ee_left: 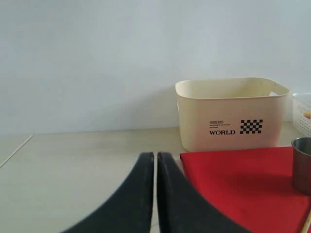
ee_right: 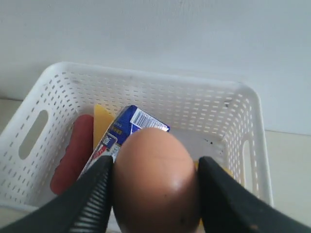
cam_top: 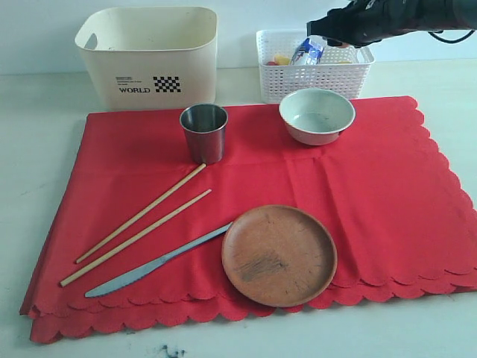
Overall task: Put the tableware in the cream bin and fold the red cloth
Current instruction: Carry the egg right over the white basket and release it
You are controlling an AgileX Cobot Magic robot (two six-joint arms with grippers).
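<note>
The red cloth (cam_top: 373, 194) lies spread flat on the table. On it stand a steel cup (cam_top: 203, 133) and a pale bowl (cam_top: 317, 115), with two wooden chopsticks (cam_top: 141, 214), a silver knife (cam_top: 149, 267) and a brown plate (cam_top: 279, 255) lying nearer the front. The cream bin (cam_top: 149, 60) stands behind the cloth's far left corner. My right gripper (cam_top: 328, 33) hovers over the white lattice basket (cam_top: 313, 78), shut on a brown egg (ee_right: 155, 194). My left gripper (ee_left: 155, 158) is shut and empty, high over the table left of the cloth (ee_left: 238, 179), facing the bin (ee_left: 231, 114).
The lattice basket (ee_right: 243, 121) holds a milk carton (ee_right: 121, 131), a red sausage (ee_right: 73, 160) and a yellow cheese slice (ee_right: 103, 121). A pale wall rises close behind the bin and basket. The left arm does not show in the exterior view.
</note>
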